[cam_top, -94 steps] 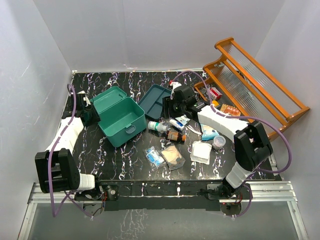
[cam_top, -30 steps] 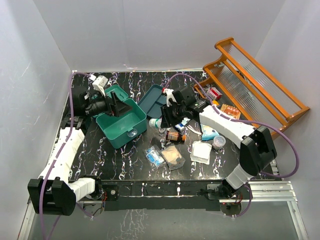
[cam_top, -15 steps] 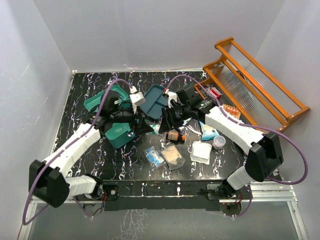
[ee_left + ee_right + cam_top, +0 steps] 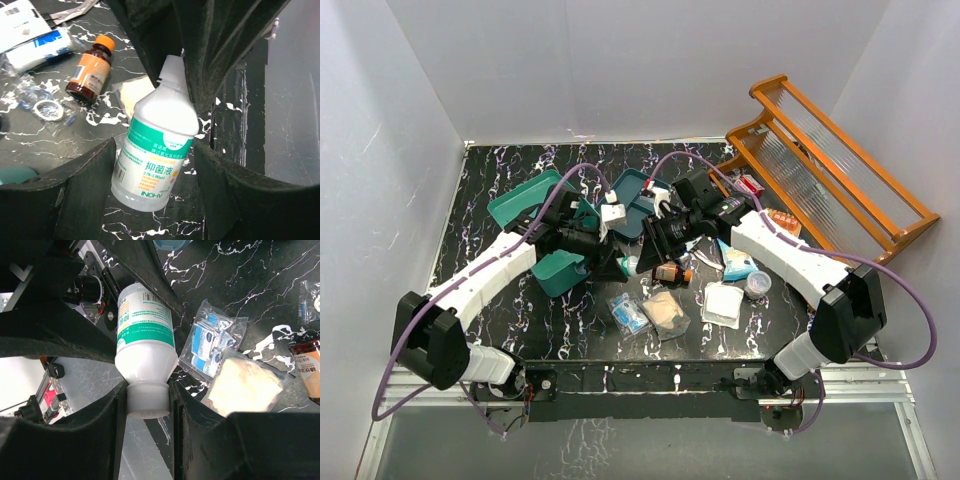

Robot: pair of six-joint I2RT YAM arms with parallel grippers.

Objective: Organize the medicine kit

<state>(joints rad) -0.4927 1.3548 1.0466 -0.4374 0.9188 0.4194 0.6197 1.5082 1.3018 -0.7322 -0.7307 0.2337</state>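
The teal-green medicine kit stands open at the left, lid tipped back, partly hidden by my left arm. My right gripper is shut on the cap of a white bottle with a green label and holds it off the table. My left gripper is open; its fingers straddle the bottle's base, with a gap on each side.
A brown bottle with an orange cap, a bag of sachets and a beige pad packet lie below the grippers. A dark-teal tray lies behind them. An orange wooden rack stands at the right.
My left arm has swung from the kit's far left side across the kit to the bottle. My right gripper has taken the bottle and moved it slightly left.
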